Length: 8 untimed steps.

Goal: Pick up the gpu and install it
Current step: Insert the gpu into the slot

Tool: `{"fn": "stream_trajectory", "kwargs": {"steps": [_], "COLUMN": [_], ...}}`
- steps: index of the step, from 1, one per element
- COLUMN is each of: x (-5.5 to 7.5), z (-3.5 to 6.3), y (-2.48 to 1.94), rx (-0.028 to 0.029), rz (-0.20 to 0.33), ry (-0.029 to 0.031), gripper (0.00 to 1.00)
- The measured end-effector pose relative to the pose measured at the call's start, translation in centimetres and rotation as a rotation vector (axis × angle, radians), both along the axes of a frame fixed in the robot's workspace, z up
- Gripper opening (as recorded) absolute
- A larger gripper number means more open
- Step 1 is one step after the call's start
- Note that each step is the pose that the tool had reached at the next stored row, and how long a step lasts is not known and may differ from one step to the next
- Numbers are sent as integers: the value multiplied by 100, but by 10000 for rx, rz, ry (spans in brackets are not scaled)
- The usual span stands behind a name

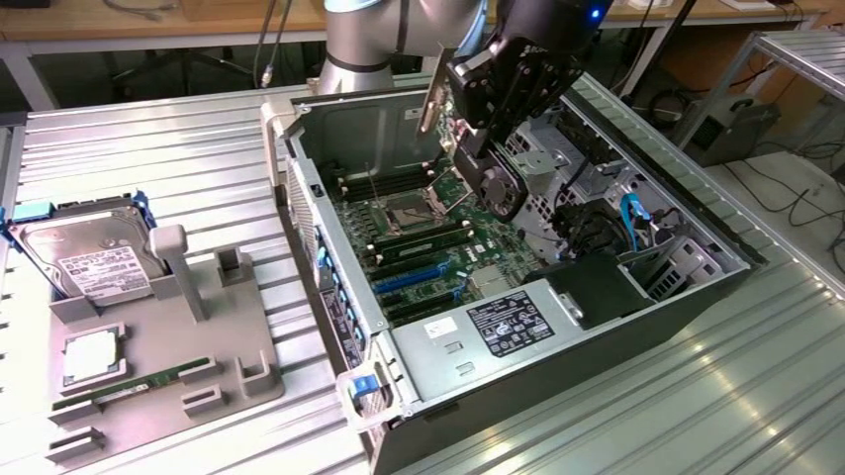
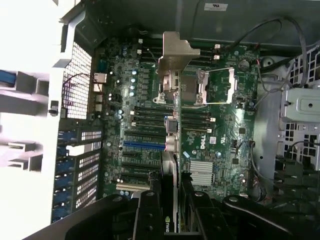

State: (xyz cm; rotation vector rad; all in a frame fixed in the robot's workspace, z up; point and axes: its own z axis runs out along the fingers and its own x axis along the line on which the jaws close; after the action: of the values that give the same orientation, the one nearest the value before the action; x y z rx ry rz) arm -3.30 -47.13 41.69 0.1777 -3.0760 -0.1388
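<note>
The gripper (image 1: 486, 139) is pinched onto the gpu (image 1: 492, 176), one black finger (image 2: 150, 212) pressed against each face of the card's top edge. The card hangs on edge in the upper middle of the exterior view. Its round black fan (image 1: 501, 191) faces the exterior view's camera, and its long beige end bracket (image 1: 432, 104) sticks up toward the exterior view's left. In the wrist view the card appears edge-on as a thin strip, with the bracket at its far end over the open CPU socket (image 2: 207, 86).

Below the card lies the green motherboard (image 1: 442, 242), inside the open computer case (image 1: 299, 188) that takes up the middle of the exterior view. The card is above the board and apart from the blue expansion slots (image 1: 410, 280), which sit lower in the frame. The labelled power supply (image 1: 509, 322) fills the case's near end.

At the exterior view's left, well apart from the case, a grey fixture (image 1: 178, 341) rests on the ribbed metal table (image 1: 158, 158). It carries a hard drive (image 1: 86, 259) and a narrow green memory stick (image 1: 133, 382).
</note>
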Motion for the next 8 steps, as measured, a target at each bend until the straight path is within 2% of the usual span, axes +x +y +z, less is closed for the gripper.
{"fn": "stream_trajectory", "kwargs": {"steps": [8], "x": [0], "z": [-6], "y": [0], "rx": [-1], "rz": [1462], "ry": [-9], "gripper": [26]}}
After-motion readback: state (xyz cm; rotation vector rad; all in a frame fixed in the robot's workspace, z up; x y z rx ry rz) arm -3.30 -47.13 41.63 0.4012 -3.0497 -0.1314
